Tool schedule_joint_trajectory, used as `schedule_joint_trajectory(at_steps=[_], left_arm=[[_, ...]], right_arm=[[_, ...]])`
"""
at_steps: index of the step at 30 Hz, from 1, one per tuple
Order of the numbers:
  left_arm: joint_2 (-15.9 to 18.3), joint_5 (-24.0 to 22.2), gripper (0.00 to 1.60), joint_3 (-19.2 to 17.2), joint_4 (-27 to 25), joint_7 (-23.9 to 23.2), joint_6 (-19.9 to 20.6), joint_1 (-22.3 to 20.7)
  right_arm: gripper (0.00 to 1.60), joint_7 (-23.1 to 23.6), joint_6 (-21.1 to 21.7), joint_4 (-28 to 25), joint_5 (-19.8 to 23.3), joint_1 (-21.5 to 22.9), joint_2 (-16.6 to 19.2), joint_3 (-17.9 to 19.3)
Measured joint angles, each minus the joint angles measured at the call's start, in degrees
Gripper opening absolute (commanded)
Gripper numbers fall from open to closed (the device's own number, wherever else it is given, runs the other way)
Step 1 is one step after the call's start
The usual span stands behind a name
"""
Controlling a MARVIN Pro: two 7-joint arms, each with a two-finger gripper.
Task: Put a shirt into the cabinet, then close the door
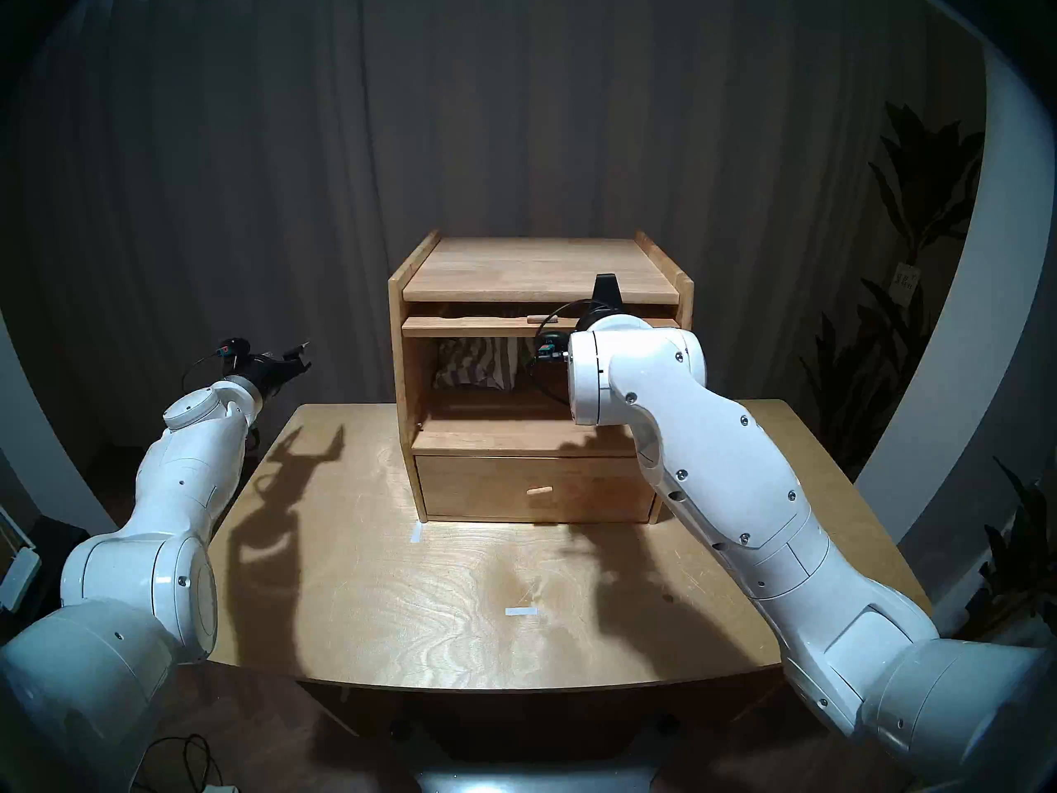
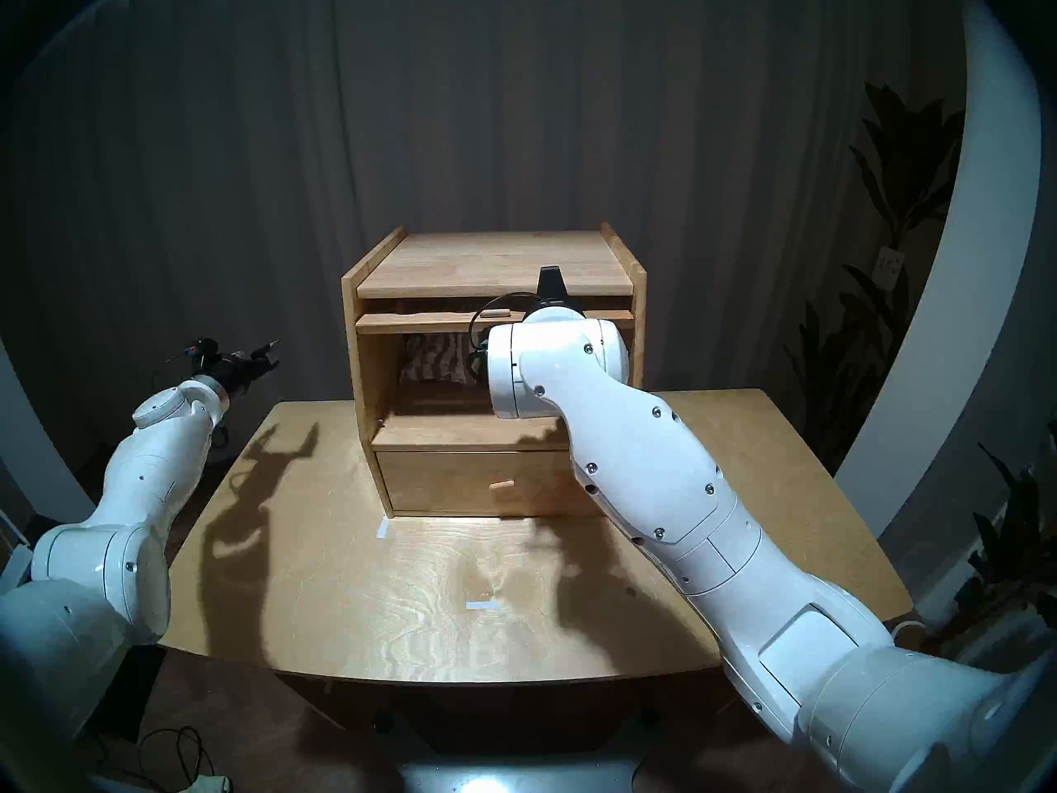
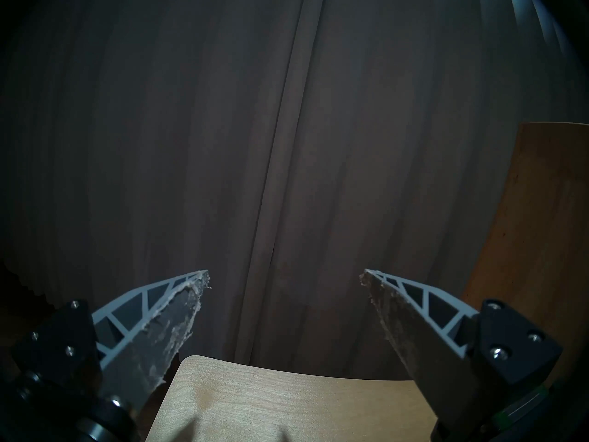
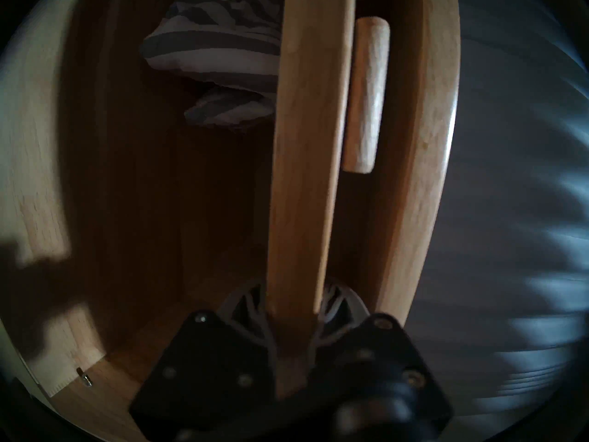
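Observation:
The light wooden cabinet (image 1: pixel 537 265) stands at the back of the table. Its upper compartment is open, and the striped grey and white shirt (image 1: pixel 477 362) lies crumpled at the back of it. The door (image 1: pixel 469 326) lies flat under the top, its front edge and peg handle (image 1: pixel 536 318) showing. In the right wrist view my right gripper (image 4: pixel 294 307) is shut on the door's edge (image 4: pixel 306 144), beside the peg handle (image 4: pixel 366 97), with the shirt (image 4: pixel 216 49) beyond. My left gripper (image 1: pixel 300 356) hangs open and empty in the air, left of the cabinet.
A closed drawer (image 1: pixel 537 488) with a peg handle sits below the compartment. Two white tape marks (image 1: pixel 520 610) lie on the wooden table (image 1: pixel 343 631). A dark curtain hangs behind, and plants (image 1: pixel 915 202) stand at the right. My right arm crosses in front of the cabinet's right half.

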Motion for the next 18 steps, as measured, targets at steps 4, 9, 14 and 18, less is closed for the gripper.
schedule_joint_trajectory(at_steps=[4,9,14,18], left_arm=[[0.0,0.3,1.6,0.2,1.5,-0.6,-1.1,-0.9],[0.1,0.6,1.6,0.4,2.7,-1.2,-2.1,-1.8],[0.1,0.7,1.6,0.5,3.4,-1.7,-3.0,-2.4],[0.1,0.8,1.6,0.5,3.8,-2.0,-3.5,-2.9]], right_arm=[[0.0,-0.9,1.0,0.1,-1.6,-0.4,-0.3,-0.7],[0.0,-2.6,2.8,-0.8,-3.1,-1.9,-0.7,-1.5],[0.0,-5.2,5.3,-2.2,-4.6,-4.1,-1.1,-2.4],[0.0,-7.3,7.2,-3.6,-5.6,-6.0,-1.6,-3.4]])
